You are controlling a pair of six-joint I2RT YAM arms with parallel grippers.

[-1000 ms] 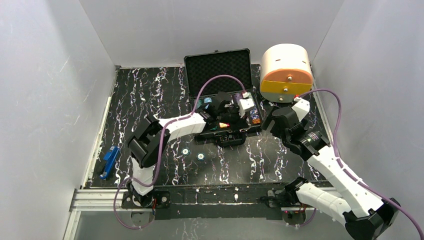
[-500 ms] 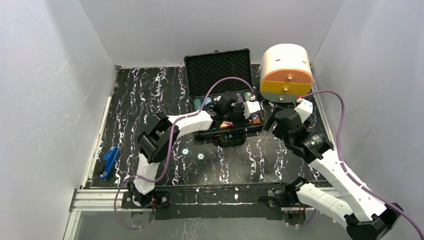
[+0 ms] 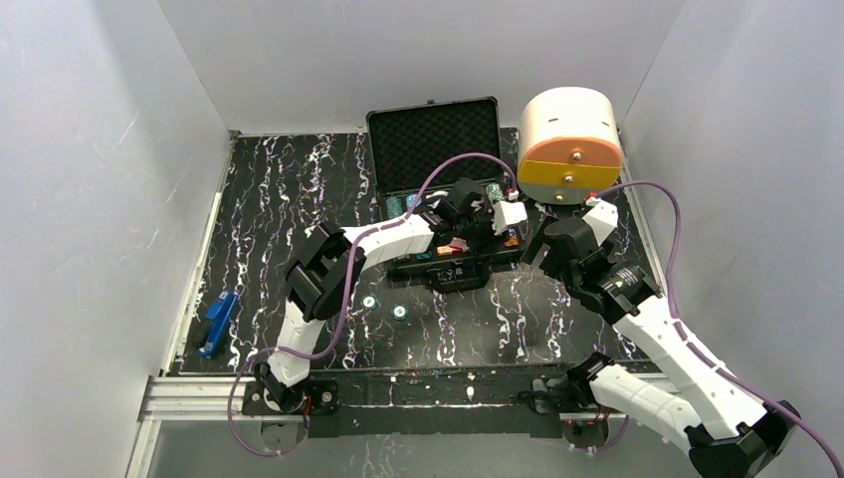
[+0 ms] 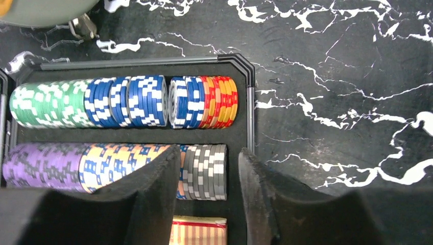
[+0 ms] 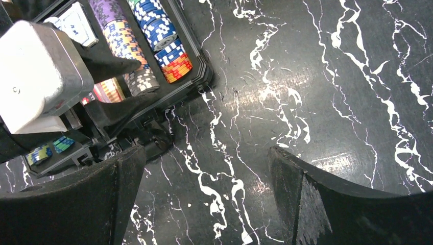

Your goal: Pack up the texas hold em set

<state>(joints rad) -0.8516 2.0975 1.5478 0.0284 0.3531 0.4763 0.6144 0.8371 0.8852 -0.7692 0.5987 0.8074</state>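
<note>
Over the right end of the open briefcase (image 3: 434, 139), your left tool (image 4: 208, 159) hangs with its jaws parted to a middling gap, and nothing is held between them. Look down your left wrist view. The fingers (image 4: 153, 189) straddle the grey stack at the end of one row of poker chips (image 4: 127, 99), where purple, then orange, then grey chips stand on edge in the foam. The row beyond runs green, blue, blue again, then red and orange, right up against the case wall. A red card deck (image 4: 198, 229) peeks out just beneath the grey stack, between your fingers.

Your right tool (image 5: 207, 153) is spread wide and empty. It hovers above the bare marbled surface (image 3: 289, 219), just beside the right-hand corner of the case and not touching it. From that wrist you can see your left tool poised above the grey chips and the red deck.

The case sits at the far middle of the surface, with its lid standing open on the far side. Two small round poker chips lie out on the surface, near of the case and toward the left. A white-and-orange cylinder (image 3: 570, 144) stands at the far right. A small blue tool (image 3: 217, 321) rests by the left edge.
</note>
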